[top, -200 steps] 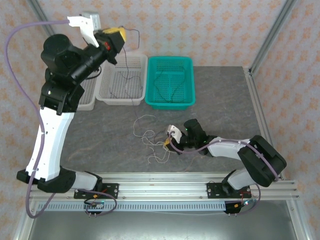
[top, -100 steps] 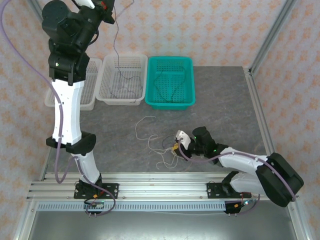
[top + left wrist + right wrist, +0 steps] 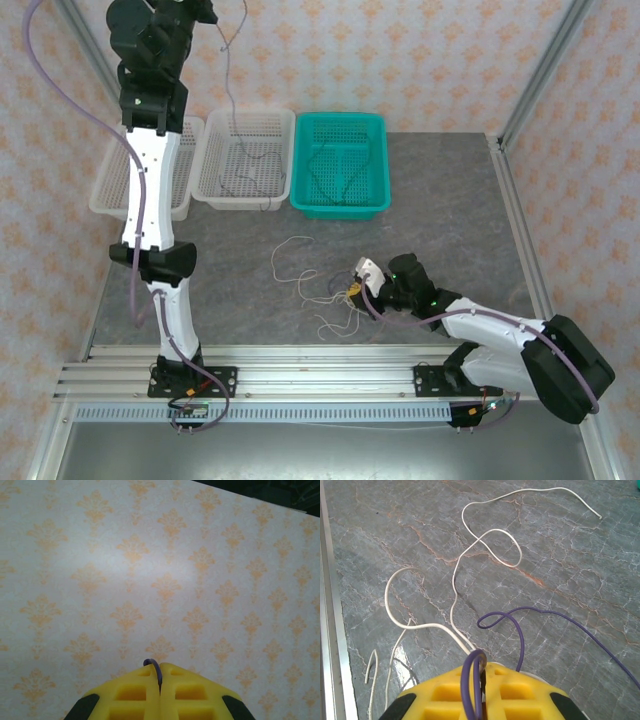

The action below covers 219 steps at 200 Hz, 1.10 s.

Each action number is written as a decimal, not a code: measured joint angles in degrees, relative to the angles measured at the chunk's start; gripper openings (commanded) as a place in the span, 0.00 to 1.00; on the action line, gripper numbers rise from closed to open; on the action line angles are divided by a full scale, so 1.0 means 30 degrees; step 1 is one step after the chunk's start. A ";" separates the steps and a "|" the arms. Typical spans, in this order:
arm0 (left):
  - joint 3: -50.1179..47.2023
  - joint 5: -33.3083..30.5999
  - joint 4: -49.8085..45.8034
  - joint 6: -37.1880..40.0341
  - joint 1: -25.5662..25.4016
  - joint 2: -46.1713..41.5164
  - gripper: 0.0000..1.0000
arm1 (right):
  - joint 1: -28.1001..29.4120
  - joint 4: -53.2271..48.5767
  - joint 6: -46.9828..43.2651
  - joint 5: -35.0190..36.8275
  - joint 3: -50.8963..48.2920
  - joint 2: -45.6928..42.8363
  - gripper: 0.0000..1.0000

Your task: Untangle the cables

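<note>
The left gripper [image 3: 160, 681] is raised high against the wallpaper, its yellow fingers pressed together on a small loop of a dark cable [image 3: 229, 90]. From there the cable hangs down into the middle white basket [image 3: 243, 204]. The right gripper [image 3: 481, 692] sits low on the grey table [image 3: 450, 220], pinched narrow on a loop of purple cable [image 3: 521, 630]. A strand of the white cables [image 3: 485, 535] runs right up to the same gap, and I cannot tell whether it is trapped there too. The step looks like carrying a freed cable over its basket while the other arm pins what remains. To do it well, the left arm should stay directly over the basket and come down slowly. That way the hanging length coils inside the walls instead of swinging over the rim, and the arm should let go only once the slack has settled. The right arm should hold firm and low so nothing drags, and should check that the white strand is free before pulling. The dark cable's long axis is close to vertical, with its top at the fingers and its lower end curling on the basket floor. The purple cable arcs out from the fingers and trails off to the right in the wrist view. The white cables lie in loose curves leading away from the gripper, toward the baskets.
</note>
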 measured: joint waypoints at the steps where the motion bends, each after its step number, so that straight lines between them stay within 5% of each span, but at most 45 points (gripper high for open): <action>1: 0.0015 0.0000 -0.0007 0.0022 0.0007 0.0051 0.00 | 0.0000 -0.0007 0.0000 0.0000 0.0000 0.0007 0.11; 62: -0.0765 -0.0211 -0.3024 0.1719 -0.0007 0.2135 0.00 | 0.0000 -0.0138 0.0015 0.0109 0.0007 0.0277 0.11; 114: -0.9129 -0.2390 -0.4736 0.1887 -0.0277 0.1807 0.00 | 0.0000 -0.0138 0.0364 0.0641 0.0007 0.0095 0.11; 129: -1.1009 -0.3075 -0.5275 0.1457 -0.0350 0.1807 0.13 | 0.0000 -0.0138 0.0488 0.0772 0.0007 0.0000 0.11; 151: -1.2182 -0.3687 -0.6317 0.1005 -0.0393 0.1807 0.57 | 0.0000 -0.0138 0.0503 0.0874 0.0007 -0.0007 0.11; 171: -1.2225 -0.3978 -0.6564 0.0831 -0.0393 0.1712 0.84 | 0.0000 -0.0146 0.0503 0.0933 0.0007 -0.0007 0.11; 190: -1.2182 -0.4160 -0.6958 0.0342 -0.0386 0.1290 0.95 | 0.0000 -0.0153 0.0503 0.0991 0.0036 0.0007 0.11; 219: -1.2182 -0.3912 -0.7752 -0.0634 -0.0430 -0.0452 0.97 | 0.0000 -0.0204 0.0503 0.1078 0.0328 0.0299 0.11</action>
